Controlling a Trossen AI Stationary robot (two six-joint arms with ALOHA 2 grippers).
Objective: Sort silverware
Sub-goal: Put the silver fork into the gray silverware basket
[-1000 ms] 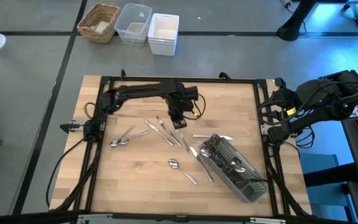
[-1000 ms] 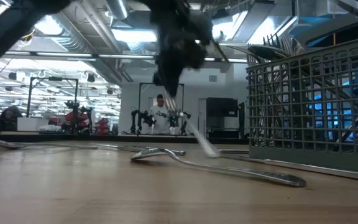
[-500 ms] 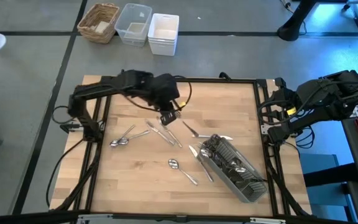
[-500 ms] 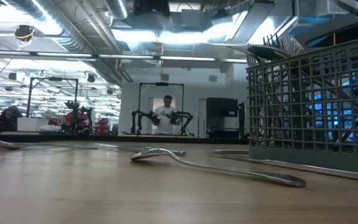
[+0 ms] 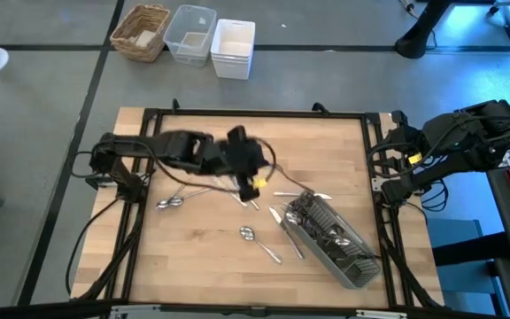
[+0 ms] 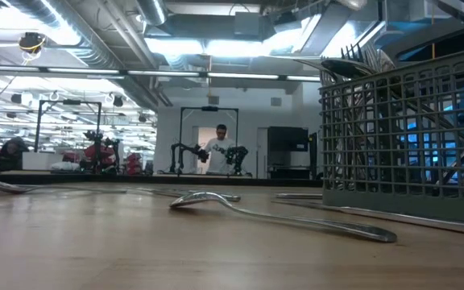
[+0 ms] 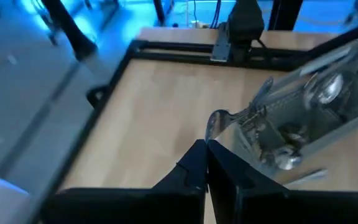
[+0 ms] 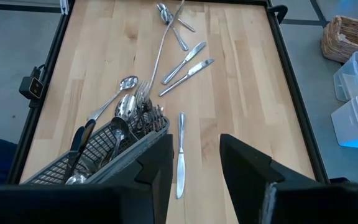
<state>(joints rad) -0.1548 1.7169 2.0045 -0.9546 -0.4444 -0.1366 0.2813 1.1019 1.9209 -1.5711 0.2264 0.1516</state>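
Seven or so loose pieces of silverware [image 8: 180,155] lie on the wooden table [image 5: 193,266], centre of the high view. You can count three flat-bladed knives, several round-bowled spoons and one long slim handle in the right wrist view. Many more sit packed in one grey slatted caddy [image 5: 335,244], standing upright at lower right of the table.

The high view hides part of the spread under the left arm; the right wrist view shows it whole. The low view shows one spoon [image 6: 208,197] lying on the wood beside the caddy's grid wall, and one person [image 6: 220,149] far behind.

Your left gripper [image 7: 204,165] hovers mid-table, its fingers closed on a fork. Your right gripper [image 8: 194,174] waits at the table's right edge, spread apart and empty.
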